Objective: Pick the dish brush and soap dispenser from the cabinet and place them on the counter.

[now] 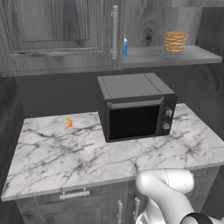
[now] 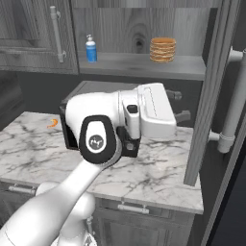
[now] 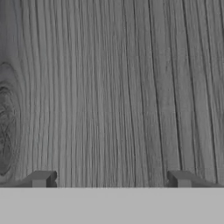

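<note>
The soap bottle point(image 2: 91, 49) stands upright on the cabinet point(image 1: 52, 35) shelf, left of the disc stack point(image 2: 163, 50). Likely light, stiff and slick plastic: grip its body, not the pump. Gripper point(image 2: 178, 105) jaws are spread wide, holding nothing.

Even, soft rendered light — no glare. The pale worktop point(image 1: 52, 153) is the brightest surface; the wall under the cabinet point(image 1: 52, 35) lies in deep shade. All three views are low-resolution and slightly blurred — wood grain in the hand view smears, edges look pixelated.
</note>
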